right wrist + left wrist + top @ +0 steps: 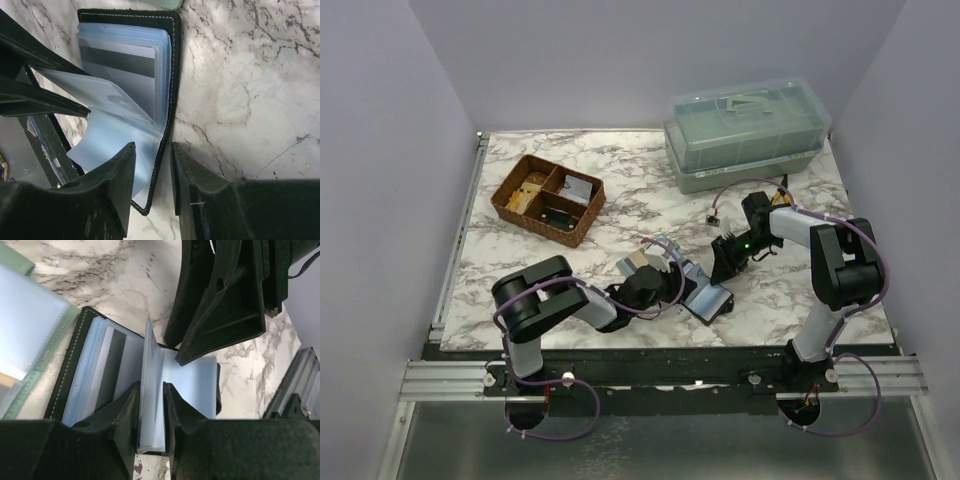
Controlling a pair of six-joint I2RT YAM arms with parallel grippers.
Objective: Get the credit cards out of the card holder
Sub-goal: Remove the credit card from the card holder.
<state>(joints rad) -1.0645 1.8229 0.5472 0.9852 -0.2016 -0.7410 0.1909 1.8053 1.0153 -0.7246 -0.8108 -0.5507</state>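
Card holder [708,300] lies open on marble table [620,170], between both grippers. Left gripper [151,390] slightly spread around upright sleeve [150,360]; contact unclear. Right gripper [152,150] spread, straddling holder's black cover edge. Credit cards [120,65] inside holder.

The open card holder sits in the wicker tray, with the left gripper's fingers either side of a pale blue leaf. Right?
No: the top external view shows the card holder on the marble table, not in the wicker tray. The left gripper does straddle a pale leaf.
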